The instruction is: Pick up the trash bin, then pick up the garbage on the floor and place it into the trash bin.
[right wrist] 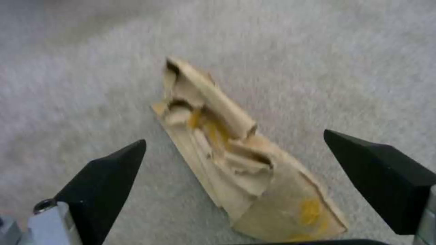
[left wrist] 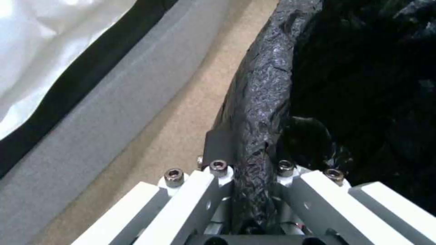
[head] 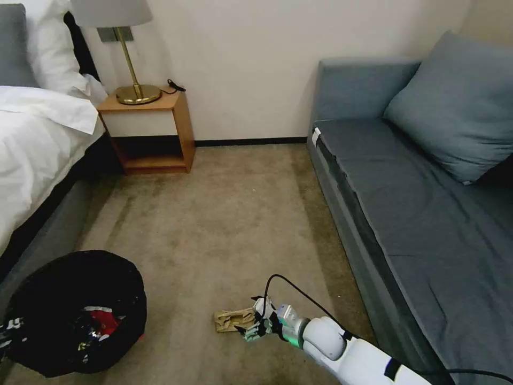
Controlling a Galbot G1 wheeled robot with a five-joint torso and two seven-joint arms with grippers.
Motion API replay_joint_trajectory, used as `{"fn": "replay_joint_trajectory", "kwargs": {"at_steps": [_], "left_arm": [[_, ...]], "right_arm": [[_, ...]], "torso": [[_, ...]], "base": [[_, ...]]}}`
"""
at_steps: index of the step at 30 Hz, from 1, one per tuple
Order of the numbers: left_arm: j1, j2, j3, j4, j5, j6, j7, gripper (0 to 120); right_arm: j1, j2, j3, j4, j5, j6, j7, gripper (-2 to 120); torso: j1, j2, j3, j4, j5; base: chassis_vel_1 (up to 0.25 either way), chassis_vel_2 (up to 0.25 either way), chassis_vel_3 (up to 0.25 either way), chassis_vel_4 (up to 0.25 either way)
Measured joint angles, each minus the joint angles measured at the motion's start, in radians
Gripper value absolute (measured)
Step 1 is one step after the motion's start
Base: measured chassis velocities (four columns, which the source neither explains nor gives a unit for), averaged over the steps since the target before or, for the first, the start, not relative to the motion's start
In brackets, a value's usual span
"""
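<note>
The trash bin (head: 75, 313), lined with a glossy black bag, hangs low at my left, with red-white litter (head: 101, 321) lying inside it. My left gripper (left wrist: 252, 160) is shut on the trash bin's crinkly rim (left wrist: 263, 102), and it sits at the bin's left side (head: 8, 327) in the head view. A crumpled brown paper (head: 232, 319), a piece of the garbage, lies on the carpet. My right gripper (head: 251, 327) hovers just over that paper's near end. In the right wrist view its black fingertips (right wrist: 115, 163) stand open on either side of the paper (right wrist: 236, 163), not touching it.
A bed with white sheets (head: 37, 139) runs along the left, close to the bin. A wooden nightstand (head: 149, 128) with a brass lamp (head: 136, 91) stands at the back wall. A grey-blue sofa (head: 417, 203) lines the right side. Beige carpet (head: 230, 214) lies between them.
</note>
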Motion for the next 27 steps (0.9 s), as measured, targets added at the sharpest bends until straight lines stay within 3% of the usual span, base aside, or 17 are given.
{"fn": "replay_joint_trajectory", "kwargs": {"at_steps": [6,19,25,27], "left_arm": [[-0.010,-0.008,0.004,-0.009,0.000,0.003,0.000,4],[-0.010,-0.015,0.002,-0.008,-0.004,0.003,0.000,4],[-0.014,-0.015,0.006,-0.006,-0.004,0.003,0.000,4],[-0.016,-0.016,0.009,-0.006,-0.004,0.002,-0.001,4]], "right_arm": [[0.059,0.048,-0.040,-0.133,-0.060,0.027,-0.012,99],[0.089,0.085,-0.060,-0.210,-0.068,0.038,-0.032,51],[0.088,0.086,-0.056,-0.216,-0.080,0.048,-0.027,34],[0.083,0.086,-0.054,-0.211,-0.084,0.049,-0.022,23]], "torso": [[0.000,0.000,0.000,-0.0001,0.0000],[0.000,0.000,0.000,0.0000,0.0000],[0.000,0.000,0.000,0.0000,0.0000],[0.000,0.000,0.000,-0.0001,0.0000]], "base": [[0.000,0.000,0.000,0.000],[0.000,0.000,0.000,0.000],[0.000,0.000,0.000,0.000],[0.000,0.000,0.000,0.000]]}}
